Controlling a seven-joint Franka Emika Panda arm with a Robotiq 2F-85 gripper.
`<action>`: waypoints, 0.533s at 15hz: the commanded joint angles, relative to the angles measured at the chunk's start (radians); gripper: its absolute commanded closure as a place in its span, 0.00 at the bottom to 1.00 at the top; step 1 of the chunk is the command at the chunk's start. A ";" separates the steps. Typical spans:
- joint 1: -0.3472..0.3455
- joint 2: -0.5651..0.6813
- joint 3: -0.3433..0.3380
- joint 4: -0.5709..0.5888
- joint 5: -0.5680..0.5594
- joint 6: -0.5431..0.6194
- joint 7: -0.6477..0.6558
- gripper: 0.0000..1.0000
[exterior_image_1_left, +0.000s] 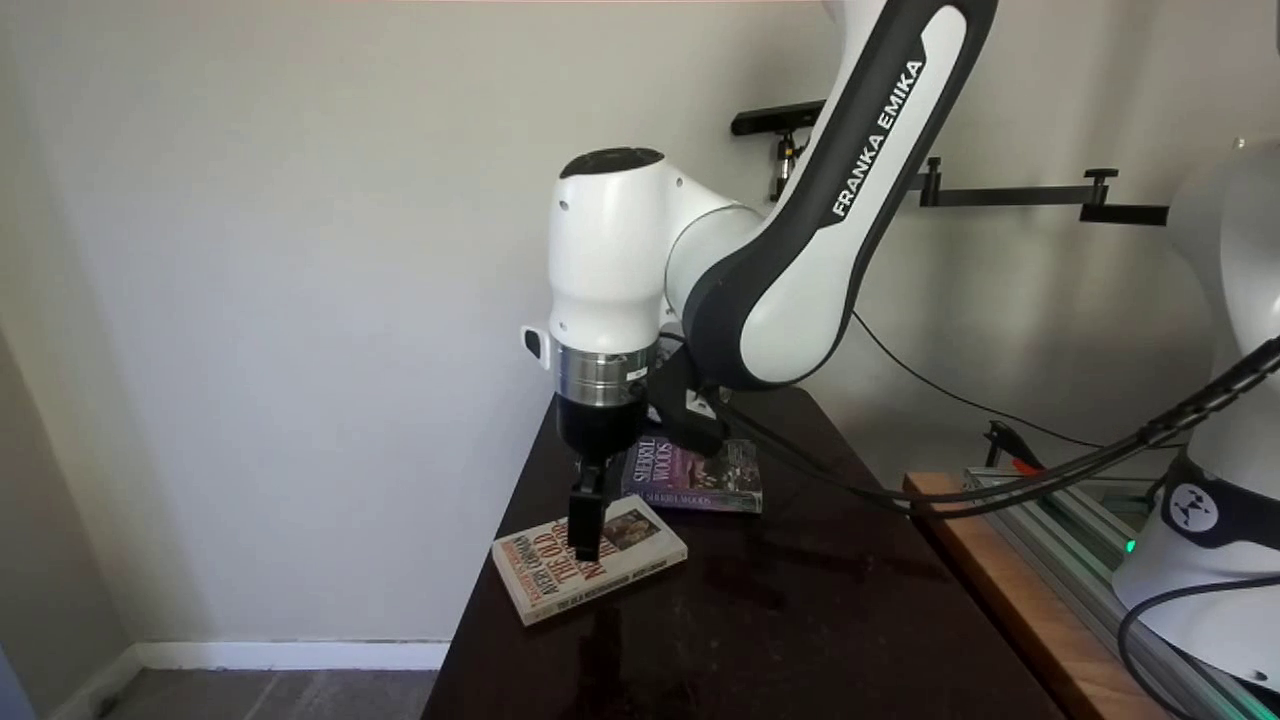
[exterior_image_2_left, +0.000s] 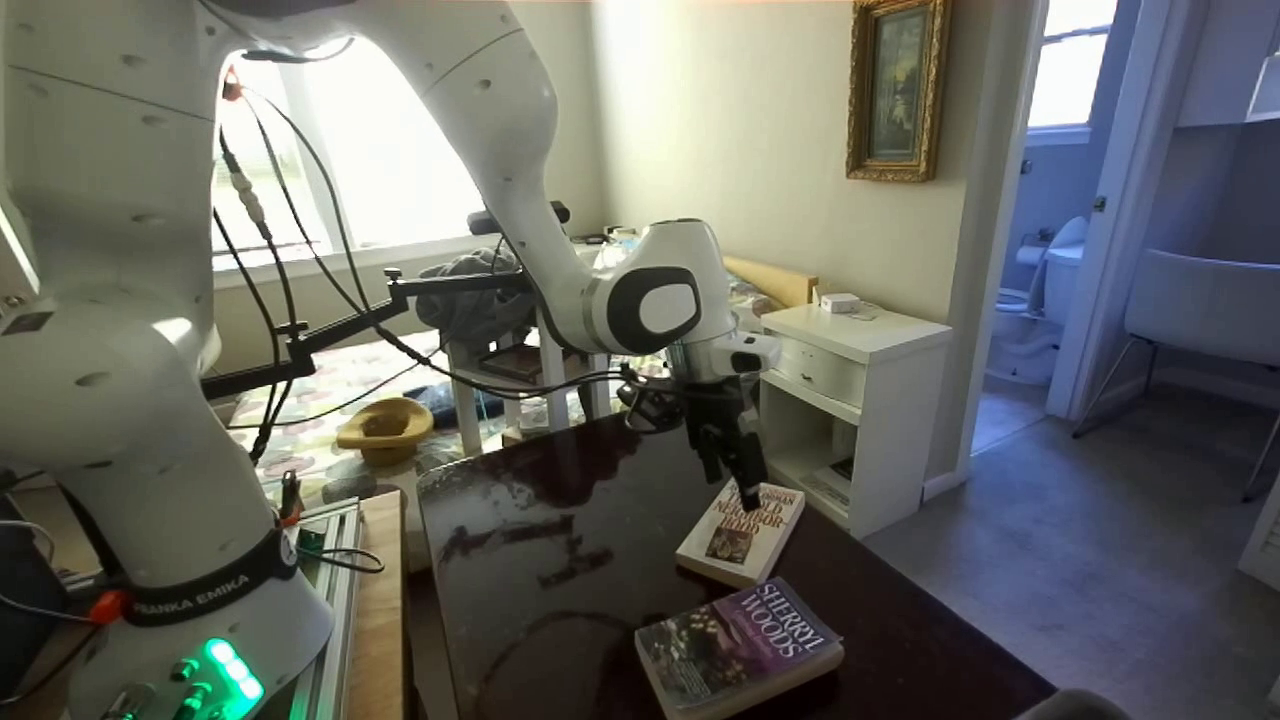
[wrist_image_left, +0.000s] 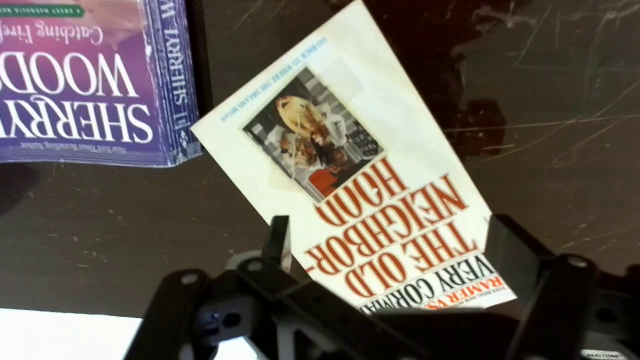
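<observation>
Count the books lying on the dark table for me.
2: a white book under the open gripper, and a purple book close beside the white one, both on the table. The arm hides part of the table in an exterior view, so another could be hidden.

The table (wrist_image_left: 575, 80) is glossy, scratched towards 2 o'clock in the wrist view; there the white book (wrist_image_left: 350, 165) is smooth paper, the purple book (wrist_image_left: 90, 95) at 10 o'clock scuffed. In an exterior view, the gripper (exterior_image_1_left: 586, 535) looks matt, the ring (exterior_image_1_left: 598, 376) at its 12 o'clock shiny metal.
</observation>
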 joint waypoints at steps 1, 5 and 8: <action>0.055 0.078 -0.036 0.085 -0.031 0.022 0.044 0.00; 0.083 0.139 -0.054 0.156 0.008 0.036 0.082 0.00; 0.078 0.167 -0.049 0.187 0.071 0.037 0.139 0.00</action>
